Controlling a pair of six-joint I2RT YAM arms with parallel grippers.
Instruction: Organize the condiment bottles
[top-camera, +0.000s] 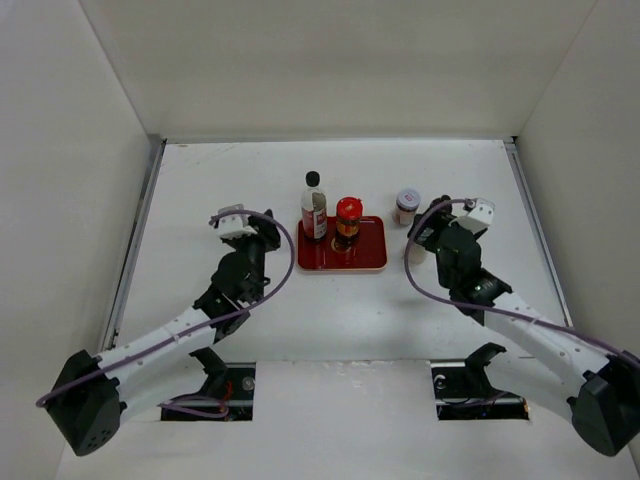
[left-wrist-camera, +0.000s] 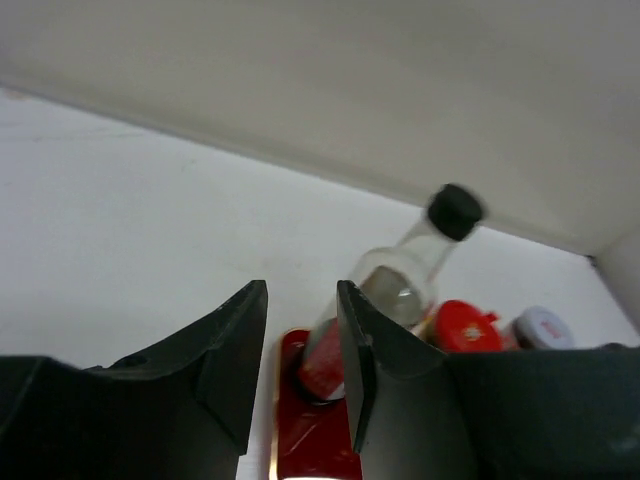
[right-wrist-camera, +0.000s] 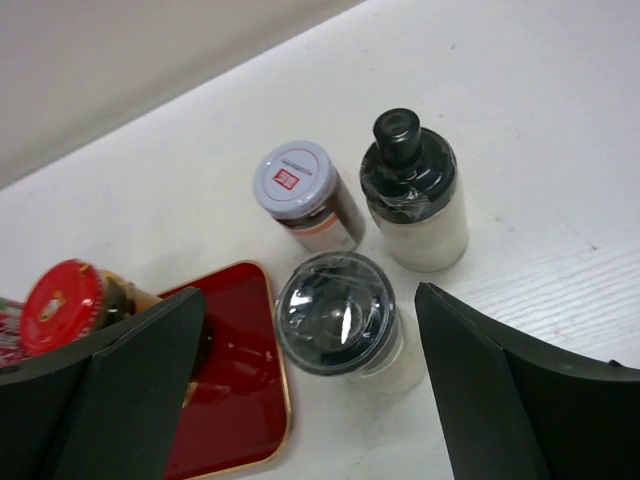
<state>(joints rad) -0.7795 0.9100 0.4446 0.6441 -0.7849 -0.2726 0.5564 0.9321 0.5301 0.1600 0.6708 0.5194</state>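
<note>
Hovering over a squat dark-lidded jar (right-wrist-camera: 338, 315), the right hand (right-wrist-camera: 308, 295) gapes wide, seemingly to carry it onto the flat red tray (right-wrist-camera: 240, 400); the left hand (left-wrist-camera: 300, 300) is pinched narrow, empty.

Tall bottle (top-camera: 314, 208), red-capped jar (top-camera: 347, 220) on tray (top-camera: 372, 250); three others (right-wrist-camera: 337, 315) grouped beside
</note>
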